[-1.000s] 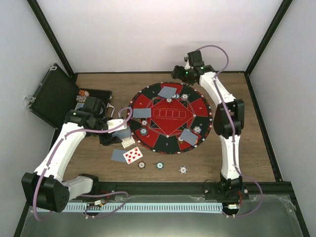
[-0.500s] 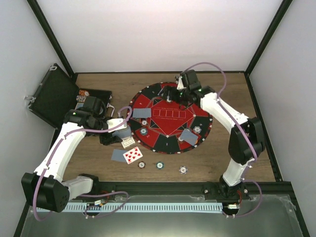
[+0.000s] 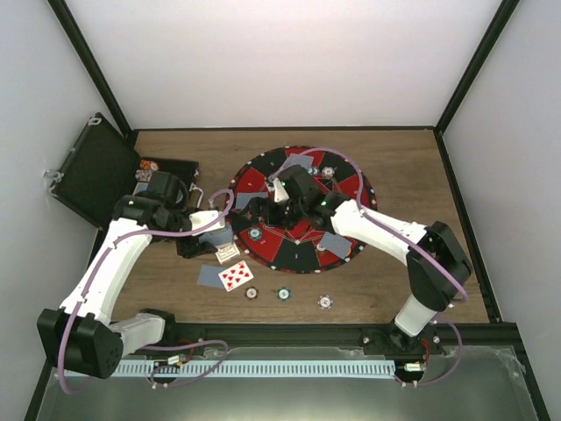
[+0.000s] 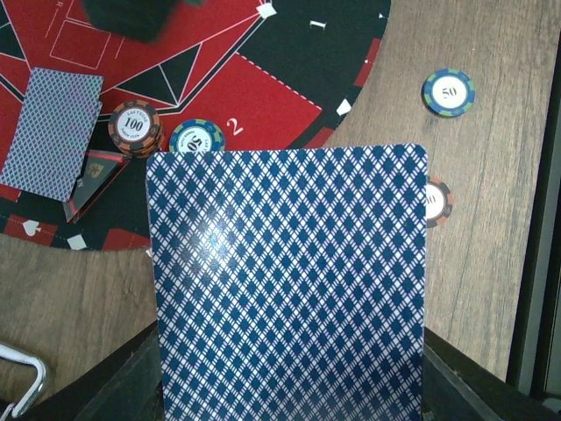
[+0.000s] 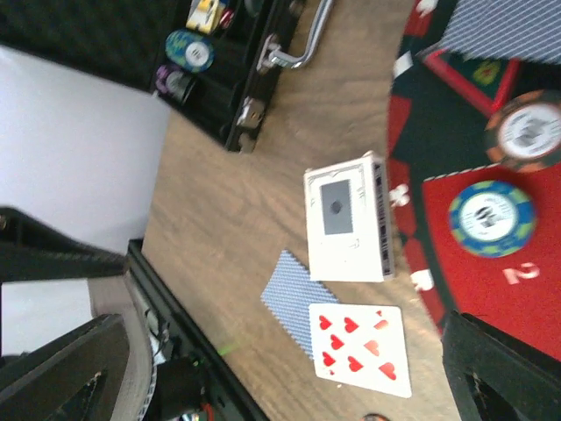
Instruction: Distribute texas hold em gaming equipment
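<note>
Deck of blue-backed cards (image 4: 289,281) is hanging clamped in the left end effector (image 3: 215,232) above the near-left edge of the mat (image 4: 289,88), probably held up for the next card to be taken from it, while the right end effector (image 3: 257,210) is hovering empty, jaws apart

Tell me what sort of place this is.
Most likely a robotics test cell staged as a poker table, not a casino: two robot arms bolted at the edge of a wooden table inside plain white walls, with a round red-and-black poker mat, chips and playing cards laid out.
</note>
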`<move>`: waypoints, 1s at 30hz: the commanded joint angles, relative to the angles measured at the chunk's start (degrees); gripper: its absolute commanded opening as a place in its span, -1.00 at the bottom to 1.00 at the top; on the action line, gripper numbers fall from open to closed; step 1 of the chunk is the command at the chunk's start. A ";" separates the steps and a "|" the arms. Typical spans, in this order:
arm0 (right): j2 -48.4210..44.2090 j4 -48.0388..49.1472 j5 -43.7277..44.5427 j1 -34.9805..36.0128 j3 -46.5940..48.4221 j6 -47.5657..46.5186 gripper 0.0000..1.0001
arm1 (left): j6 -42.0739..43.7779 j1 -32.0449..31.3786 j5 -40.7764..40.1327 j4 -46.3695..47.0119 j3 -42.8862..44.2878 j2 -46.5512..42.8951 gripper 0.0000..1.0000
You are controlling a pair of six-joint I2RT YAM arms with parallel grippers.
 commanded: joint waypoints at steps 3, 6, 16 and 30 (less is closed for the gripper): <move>-1.29 8.62 -6.20 2.58 -3.61 5.00 1.00 | 0.65 0.14 1.98 -0.57 0.63 -1.53 -0.92; -1.53 11.13 -8.67 3.63 -4.69 6.44 1.00 | 0.55 0.17 1.75 -0.74 0.62 -2.06 -0.92; -0.84 17.32 -13.50 5.04 -7.27 10.45 1.00 | 1.08 0.14 0.84 -1.10 0.04 -3.22 -0.92; -3.51 18.17 -13.07 6.86 -7.59 11.59 0.97 | 1.86 0.14 0.34 -0.65 -0.97 -3.90 -0.92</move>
